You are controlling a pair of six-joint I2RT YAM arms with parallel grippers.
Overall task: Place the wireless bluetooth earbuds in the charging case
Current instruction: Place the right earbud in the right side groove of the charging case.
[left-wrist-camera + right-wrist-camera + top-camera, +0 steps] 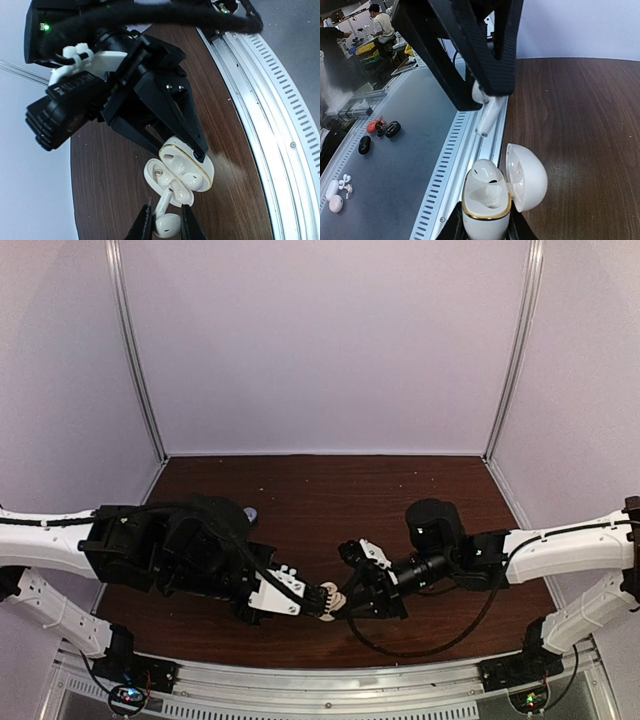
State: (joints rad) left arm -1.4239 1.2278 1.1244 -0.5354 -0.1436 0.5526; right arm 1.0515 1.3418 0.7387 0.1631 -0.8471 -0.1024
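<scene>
**Item 1: white earbud** (167, 226). One piece with a short stem, clamped between the two fingers of the left pincer (166, 210). The rounded head sits between the fingers and the stem points out past the tips. It is off the surface (330, 490).

**Item 2: charging case** (487, 200). White with a gold rim, gripped at its lower body by the closed right pincer (487, 222). The lid (527, 175) is swung open to 3 o'clock in the right wrist view. White rounded shapes show in the wells; whether these are seated earbuds cannot be told.

**Relation, left wrist view.** The case (182, 170) lies at 12 to 1 o'clock of the held earbud. The stem tip is at the case's near edge; contact cannot be confirmed. The black fingers of the right pincer (192, 147) come in from 11 o'clock and grip the case.

**Relation, right wrist view.** The earbud (487, 112) hangs at 12 o'clock above the open case, apart from it, held in the left pincer (485, 100).

**Location, top view.** The two pincers meet tip to tip at 6 o'clock of the surface, near its front edge, left (320, 600) and right (350, 602), with the case (331, 602) between them.

**Item 3: small bluish-purple piece** (250, 512). It lies on the surface at 10 o'clock of the case, beside the left arm, and is too small to identify.
</scene>
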